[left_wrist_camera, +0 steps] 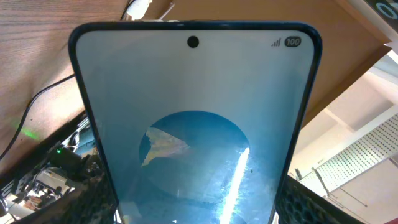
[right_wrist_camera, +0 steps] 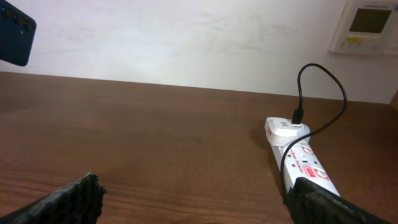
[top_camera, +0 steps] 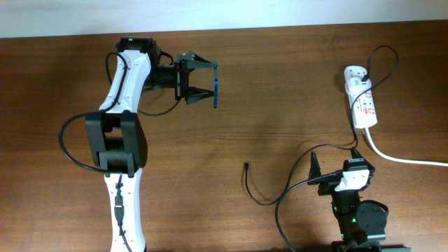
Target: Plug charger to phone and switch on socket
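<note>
My left gripper (top_camera: 210,78) is shut on the phone (top_camera: 216,91) and holds it edge-on above the table at the back left. In the left wrist view the phone (left_wrist_camera: 196,112) fills the frame with its light blue screen, between the fingers of the left gripper (left_wrist_camera: 199,214). The charger's plug tip (top_camera: 246,166) lies on the table at centre front, and its thin black cable runs right toward the socket (top_camera: 362,98). My right gripper (top_camera: 336,162) is open and empty, in front of the socket (right_wrist_camera: 305,165). The phone's dark back (right_wrist_camera: 12,34) shows at the top left of the right wrist view.
A white adapter (right_wrist_camera: 283,129) sits in the socket's far end with the black cable looping above it. The socket's thick white cord (top_camera: 406,159) runs off the right edge. A wall with a white panel (right_wrist_camera: 367,25) stands behind the table.
</note>
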Tool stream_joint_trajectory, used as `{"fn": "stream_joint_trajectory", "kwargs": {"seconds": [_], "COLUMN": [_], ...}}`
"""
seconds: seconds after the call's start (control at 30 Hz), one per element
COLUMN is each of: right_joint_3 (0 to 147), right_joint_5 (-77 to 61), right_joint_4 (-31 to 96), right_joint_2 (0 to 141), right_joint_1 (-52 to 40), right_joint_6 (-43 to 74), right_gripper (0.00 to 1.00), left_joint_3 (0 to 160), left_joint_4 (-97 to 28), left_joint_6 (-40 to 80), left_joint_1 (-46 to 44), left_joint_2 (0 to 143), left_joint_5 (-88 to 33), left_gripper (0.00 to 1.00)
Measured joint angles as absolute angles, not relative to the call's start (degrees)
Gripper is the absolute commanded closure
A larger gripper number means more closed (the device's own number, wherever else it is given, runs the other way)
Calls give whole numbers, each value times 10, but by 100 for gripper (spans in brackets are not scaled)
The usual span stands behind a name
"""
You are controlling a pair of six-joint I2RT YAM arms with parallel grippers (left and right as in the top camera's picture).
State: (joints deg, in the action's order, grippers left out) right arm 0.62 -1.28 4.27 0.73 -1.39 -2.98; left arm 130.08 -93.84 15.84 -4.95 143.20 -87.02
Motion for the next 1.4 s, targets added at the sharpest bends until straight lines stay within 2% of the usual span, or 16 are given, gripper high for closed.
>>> {"fn": "stream_joint_trajectory", "kwargs": {"seconds": [1.3,1.4], "right_joint_3": [6,6], "right_joint_5": [-13,-58], "right_joint_4": [43,36], "right_joint_2": [7,7], "right_joint_1": [-14,-14], "right_joint_6": [-29,16], "right_gripper": [2,2], "left_joint_3": [1301,1301], "left_joint_4": [-938,-938], "left_joint_6": [158,158], "left_joint_1": [-50,-49], "left_joint_2": [1432,1432], "left_joint_5": [-870,-870], "left_gripper": [30,29]}}
